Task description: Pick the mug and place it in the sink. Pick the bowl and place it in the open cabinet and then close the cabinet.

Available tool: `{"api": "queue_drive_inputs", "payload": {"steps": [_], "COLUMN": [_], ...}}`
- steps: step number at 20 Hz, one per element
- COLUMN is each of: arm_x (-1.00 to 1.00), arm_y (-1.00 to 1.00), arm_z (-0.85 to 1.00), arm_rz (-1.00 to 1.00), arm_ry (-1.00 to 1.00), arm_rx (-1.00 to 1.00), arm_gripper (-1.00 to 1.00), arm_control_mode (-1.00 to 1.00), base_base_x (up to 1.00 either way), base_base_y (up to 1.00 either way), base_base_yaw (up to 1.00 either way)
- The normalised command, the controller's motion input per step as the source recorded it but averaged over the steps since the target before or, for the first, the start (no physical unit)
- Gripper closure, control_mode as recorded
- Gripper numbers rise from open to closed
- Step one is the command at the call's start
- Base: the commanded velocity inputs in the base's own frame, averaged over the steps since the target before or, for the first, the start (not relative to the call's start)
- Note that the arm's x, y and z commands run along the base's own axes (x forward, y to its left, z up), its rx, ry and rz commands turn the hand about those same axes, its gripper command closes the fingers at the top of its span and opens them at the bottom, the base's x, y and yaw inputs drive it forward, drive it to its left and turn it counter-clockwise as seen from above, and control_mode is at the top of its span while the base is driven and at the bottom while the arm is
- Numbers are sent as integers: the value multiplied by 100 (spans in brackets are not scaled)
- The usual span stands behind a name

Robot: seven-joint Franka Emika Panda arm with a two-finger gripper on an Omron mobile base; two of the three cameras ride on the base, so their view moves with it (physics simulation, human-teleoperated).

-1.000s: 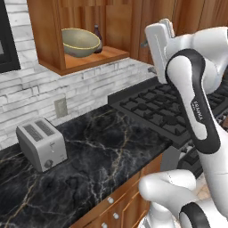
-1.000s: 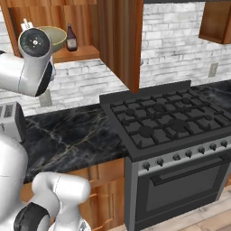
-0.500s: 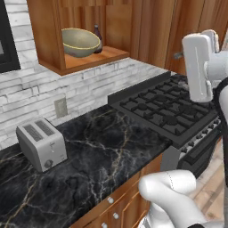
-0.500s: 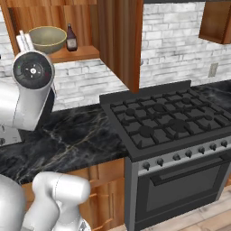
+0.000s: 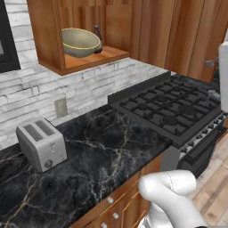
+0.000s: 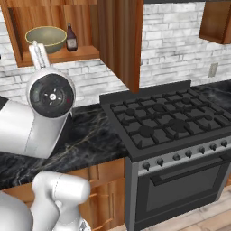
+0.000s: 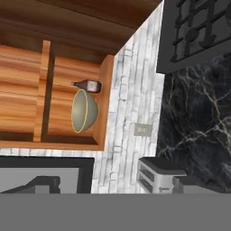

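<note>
The bowl (image 5: 80, 42) is already sitting on the shelf of the open cabinet (image 5: 49, 40), in the upper left of the left base view, just beside a dark bottle (image 5: 97, 37); in the right base view the same bowl (image 6: 46, 38) is being shown at the upper left, with the cabinet door (image 6: 121, 40) standing swung out toward the camera at the top centre. The placing of the bowl is therefore judged to be done, and the closing of the door is judged to be the step left. The mug and the sink are not being shown here, so that part cannot be judged. The arm is being carried high: in the right base view its large round joint is hanging at the left, in front of the black marble tabletop (image 6: 90, 140), with the hand raised above it in front of the shelf. From the hand view the scene is being seen rolled sideways, the bowl (image 7: 84, 111) at centre left and a toaster (image 7: 158, 173) at the lower right. The pincer itself is not being shown clearly; its jaws are taken to be spread wide, and nothing is seen held.
</note>
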Motion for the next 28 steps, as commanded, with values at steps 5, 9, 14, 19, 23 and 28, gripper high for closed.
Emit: {"api": "queue_drive_inputs", "payload": {"steps": [5,9,14,19,23,28], "arm_x": [-5,0,0,13,14,14], "arm_y": [-61,-55,-40,-26,-28,-30], "arm_z": [0,0,0,-3,-6,-11], "arm_rz": [-2,0,0,0,0,0], "arm_ry": [0,0,0,0,0,0], "arm_rx": [1,0,1,2,8,8], "arm_gripper": [-100,-100,-100,-100,-100,-100], "arm_control_mode": [-100,-100,-100,-100,-100,-100], "base_base_x": [0,0,0,0,0,0], "base_base_y": [0,0,0,0,0,0], "base_base_yaw": [0,0,0,0,0,0]}}
